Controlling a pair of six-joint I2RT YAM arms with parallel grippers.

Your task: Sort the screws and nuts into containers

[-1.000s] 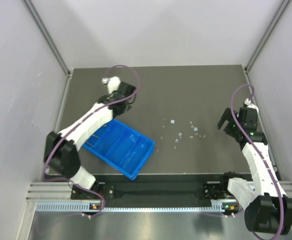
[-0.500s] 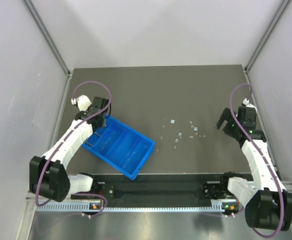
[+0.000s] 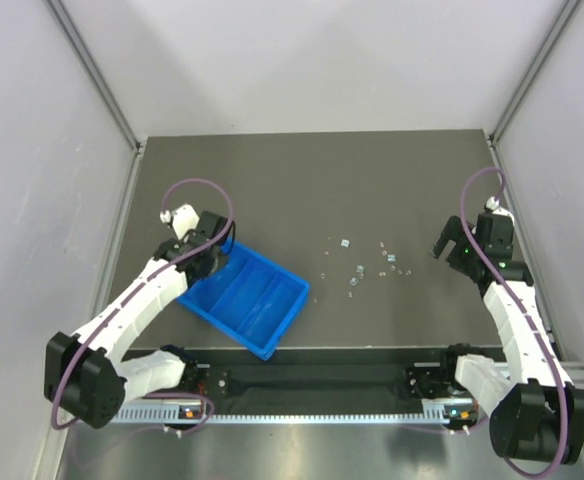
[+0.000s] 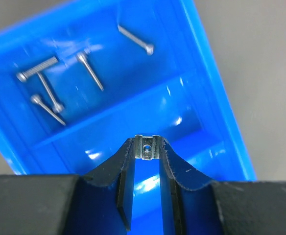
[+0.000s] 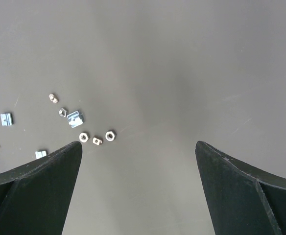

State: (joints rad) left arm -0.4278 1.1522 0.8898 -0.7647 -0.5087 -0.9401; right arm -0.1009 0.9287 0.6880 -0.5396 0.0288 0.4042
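my left gripper (image 4: 147,152) is narrowed onto one small square nut (image 4: 147,147), pinched at the very tips of my fingers (image 4: 126,171) with its hole facing the wrist camera. it hangs over the blue tray (image 4: 216,103), above the compartment on the near side of a divider (image 4: 108,111). beyond that divider lie the screws (image 4: 89,71), five of them as far as i can count, and no nut is among them.

the grip is what worries me. only the fingertips hold the nut, so a small jolt could tip it out early. i can't tell how high it sits above the tray floor. if it drops from any height it could bounce off the hard plastic and hop over the low divider into the screws, or over the tray's outer wall onto the table (image 3: 392,180). it could also cling to one finger as i open, then fall off-line.

the tray sits skewed near the table's front edge, so a knock from my fingers would shove it.

my right gripper (image 5: 138,144) is spread wide and holds nothing. it hovers over bare table just beside the loose nuts (image 5: 97,138), well apart from the tray. nothing stands between my nut and the compartment below.
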